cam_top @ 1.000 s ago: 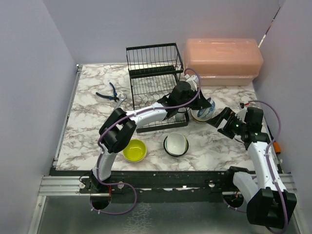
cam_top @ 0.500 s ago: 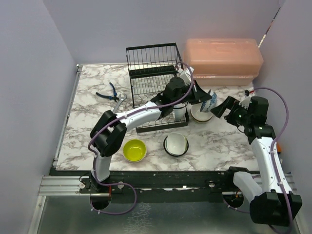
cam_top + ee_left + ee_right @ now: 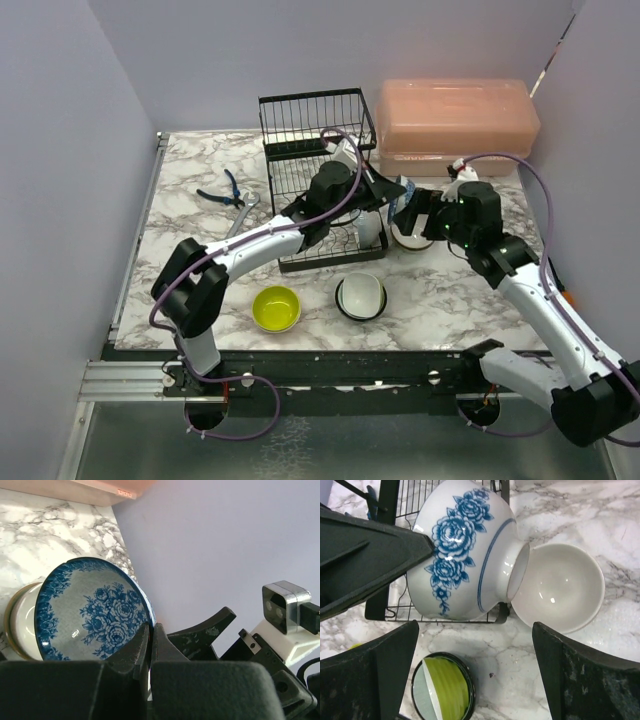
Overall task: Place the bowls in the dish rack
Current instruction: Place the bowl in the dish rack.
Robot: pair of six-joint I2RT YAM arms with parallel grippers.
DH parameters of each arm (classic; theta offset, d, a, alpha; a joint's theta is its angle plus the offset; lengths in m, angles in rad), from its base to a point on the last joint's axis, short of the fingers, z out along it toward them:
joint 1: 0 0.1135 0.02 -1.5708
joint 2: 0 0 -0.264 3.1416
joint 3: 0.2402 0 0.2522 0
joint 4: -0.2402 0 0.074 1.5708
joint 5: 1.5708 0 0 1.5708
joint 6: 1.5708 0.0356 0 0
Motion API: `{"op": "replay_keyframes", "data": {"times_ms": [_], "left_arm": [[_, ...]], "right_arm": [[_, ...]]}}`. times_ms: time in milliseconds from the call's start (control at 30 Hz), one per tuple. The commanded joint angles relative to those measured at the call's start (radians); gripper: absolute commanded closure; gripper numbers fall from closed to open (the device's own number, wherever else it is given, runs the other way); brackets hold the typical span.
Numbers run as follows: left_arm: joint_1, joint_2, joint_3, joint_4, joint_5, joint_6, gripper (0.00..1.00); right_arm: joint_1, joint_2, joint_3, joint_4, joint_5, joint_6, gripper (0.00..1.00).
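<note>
The left claw (image 3: 150, 630) is clenched tight on the rim of the white round bowl with blue roses (image 3: 465, 555). A second ago this bowl sat low, right by the plain white round bowl (image 3: 560, 592). Now it is up in the air and tipped on its side, with its foot well above the white bowl. It hangs just beside the right end of the black wire dish rack (image 3: 315, 150), but it is not in it yet. The right arm has moved too. It was back near the right edge of the marble table (image 3: 190, 230), and now it has swung in close. The right claw (image 3: 475, 626) is spread wide and holds nothing, with the blue rose bowl just in front of its fingers. It looks like the right claw may help with the bowl, or the left arm may carry it to the rack alone. The yellow-green round bowl (image 3: 276, 308) and the pale round bowl with a dark outside (image 3: 360, 296) sit on the table near the arms, so they seem to need loading as well.
</note>
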Motion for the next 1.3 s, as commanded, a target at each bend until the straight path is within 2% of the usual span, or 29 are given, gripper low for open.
{"op": "replay_keyframes", "data": {"times_ms": [0, 167, 367, 600, 767, 1067, 1133, 1267], "left_arm": [[0.015, -0.118, -0.048, 0.056, -0.089, -0.035, 1.0], [0.033, -0.206, -0.115, 0.009, -0.154, -0.035, 1.0], [0.06, -0.321, -0.204, -0.025, -0.237, -0.039, 1.0], [0.095, -0.394, -0.269, -0.054, -0.244, -0.069, 1.0], [0.113, -0.415, -0.298, -0.056, -0.24, -0.091, 1.0], [0.135, -0.393, -0.327, -0.055, -0.2, -0.131, 1.0], [0.138, -0.39, -0.332, -0.056, -0.195, -0.132, 1.0], [0.144, -0.392, -0.352, -0.055, -0.195, -0.126, 1.0]], "right_arm": [[0.101, 0.063, 0.054, 0.085, 0.191, -0.059, 0.0], [0.232, 0.164, 0.119, 0.142, 0.284, -0.104, 0.0], [0.309, 0.265, 0.155, 0.199, 0.369, -0.117, 0.02], [0.403, 0.306, 0.148, 0.301, 0.43, -0.18, 0.17], [0.433, 0.304, 0.125, 0.359, 0.42, -0.21, 0.41], [0.438, 0.3, 0.106, 0.36, 0.406, -0.229, 0.92], [0.438, 0.304, 0.105, 0.355, 0.404, -0.223, 0.97], [0.438, 0.316, 0.108, 0.345, 0.394, -0.213, 0.94]]}}
